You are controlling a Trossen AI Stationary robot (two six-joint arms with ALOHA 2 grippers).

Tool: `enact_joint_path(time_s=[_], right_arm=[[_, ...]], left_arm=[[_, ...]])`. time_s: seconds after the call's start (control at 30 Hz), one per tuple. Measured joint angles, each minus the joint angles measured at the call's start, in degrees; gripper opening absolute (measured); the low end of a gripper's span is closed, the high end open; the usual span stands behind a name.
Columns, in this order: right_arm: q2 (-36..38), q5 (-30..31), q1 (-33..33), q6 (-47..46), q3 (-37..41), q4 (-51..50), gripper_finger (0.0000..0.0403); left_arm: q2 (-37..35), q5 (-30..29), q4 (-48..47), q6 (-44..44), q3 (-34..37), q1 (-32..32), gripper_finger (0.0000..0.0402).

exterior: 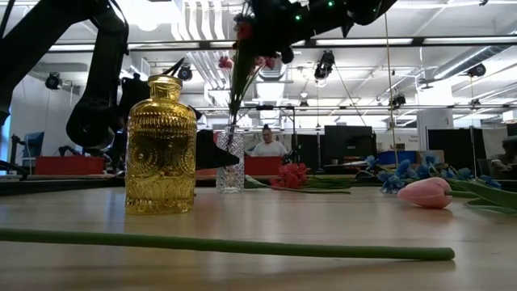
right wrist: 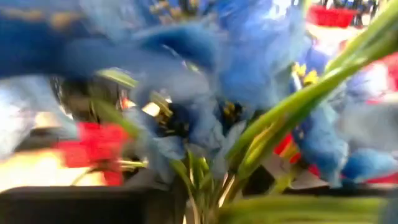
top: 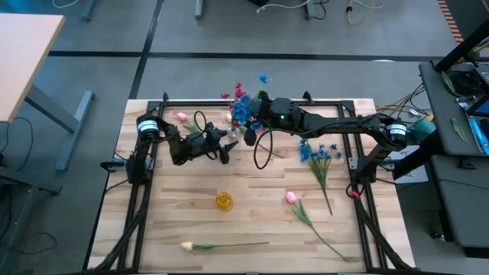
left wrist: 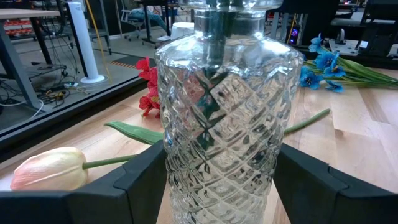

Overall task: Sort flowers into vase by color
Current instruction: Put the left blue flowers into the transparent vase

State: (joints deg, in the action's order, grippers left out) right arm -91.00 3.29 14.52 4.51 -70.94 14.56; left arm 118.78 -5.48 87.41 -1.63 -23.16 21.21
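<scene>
A clear cut-glass vase [top: 230, 137] [exterior: 230, 166] [left wrist: 221, 124] stands upright on its base at the table's far middle. My left gripper [top: 226, 147] [left wrist: 221, 167] is shut on it, reaching in level from the table's left. High above the vase hangs my right gripper [top: 254, 113] [exterior: 271, 32], right by a bunch of blue flowers [top: 241, 107] [right wrist: 249, 62]. Their green stems [exterior: 236, 93] [right wrist: 292, 106] run down into the vase's neck. A few red blossoms [top: 237, 90] [exterior: 242, 28] stand up there too. My left gripper pinches the clear vase's lower body [left wrist: 173, 155] between its two fingers [left wrist: 140, 177], one against each side. The fingers come in level from the table's left side. The vase stands upright with its base on the table.
A yellow glass vase [top: 223, 201] [exterior: 161, 145] stands near the table's middle. Lying loose are a cream tulip [top: 187, 246], a pink tulip [top: 291, 197] [exterior: 426, 192], a blue bunch [top: 319, 153], red flowers [left wrist: 148, 93] and another tulip [left wrist: 50, 168]. A person [exterior: 266, 141] sits beyond the table.
</scene>
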Motion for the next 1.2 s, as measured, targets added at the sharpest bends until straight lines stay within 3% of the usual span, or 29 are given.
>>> enact_joint_path(time_s=[0.23, 0.43, 0.57, 0.83, 1.2], right_arm=[[0.6, 1.3, 0.0, -2.1, -2.7, -13.1, 0.0175], [0.6, 1.4, -0.3, -2.6, -4.5, -17.7, 0.0182], [0.6, 1.3, -0.4, -3.5, -4.6, -17.6, 0.0152], [-1.2, 1.3, -0.4, -3.1, -4.3, -15.9, 0.0021], [-5.6, 1.4, -0.4, -3.0, -4.3, -14.0, 0.0015]], left_arm=[[0.0, 0.0, -0.1, -0.4, 0.0, 0.0, 0.0243], [0.0, 0.0, -0.1, -0.4, 0.0, 0.0, 0.0243], [0.0, 0.0, -0.1, -0.4, 0.0, 0.0, 0.0243], [0.0, 0.0, -0.1, -0.5, 0.0, 0.0, 0.0243], [0.0, 0.0, -0.4, -0.5, 0.0, 0.0, 0.0243]])
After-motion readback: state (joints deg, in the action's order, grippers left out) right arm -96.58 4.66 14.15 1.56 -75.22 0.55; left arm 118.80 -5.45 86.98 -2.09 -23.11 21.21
